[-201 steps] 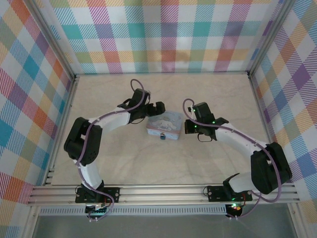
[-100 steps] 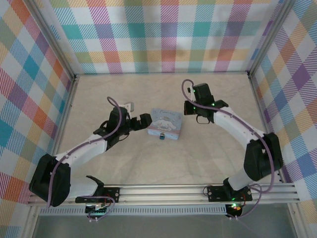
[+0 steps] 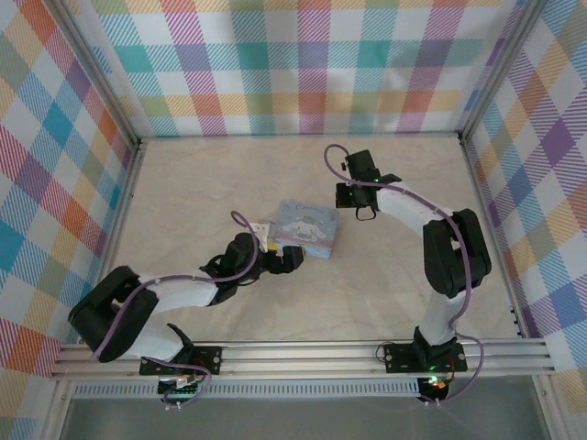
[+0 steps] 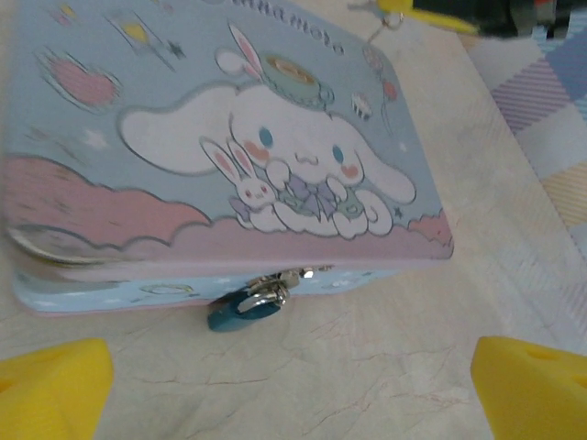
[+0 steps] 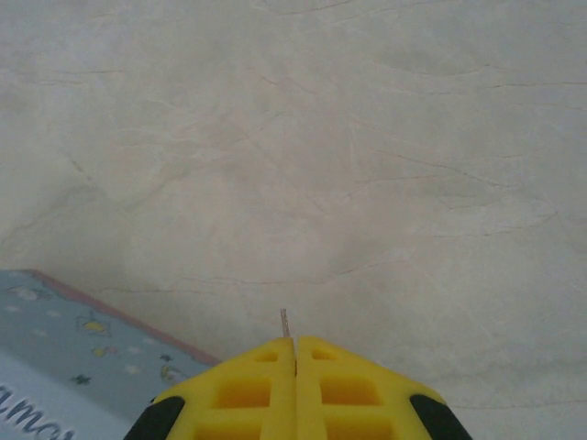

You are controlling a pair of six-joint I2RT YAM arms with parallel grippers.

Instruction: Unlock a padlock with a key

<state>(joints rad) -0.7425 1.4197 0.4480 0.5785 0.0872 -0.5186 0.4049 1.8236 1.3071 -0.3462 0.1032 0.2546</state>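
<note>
1. left pincer [image 4: 293,394] spread, facing padlock [image 4: 243,310] at box [image 4: 229,137] front; close squarely on its body
2. right pincer [image 5: 294,353] pinches key [image 5: 284,321] by box's far corner; bring tip round slowly

One bench [image 3: 229,174]. Three plaid walls [image 3: 312,64] around it. One pastel-blue box [image 3: 307,229]. One padlock [image 4: 243,310], dark teal, at the box's front latch. One key [image 5: 284,321], a thin metal sliver. Two arms: left arm [image 3: 174,293], right arm [image 3: 413,211]. One gripper apiece: left gripper [image 4: 293,394], right gripper [image 5: 294,367]. Two yellow fingertips [image 4: 50,385] per gripper, four in all.
</note>
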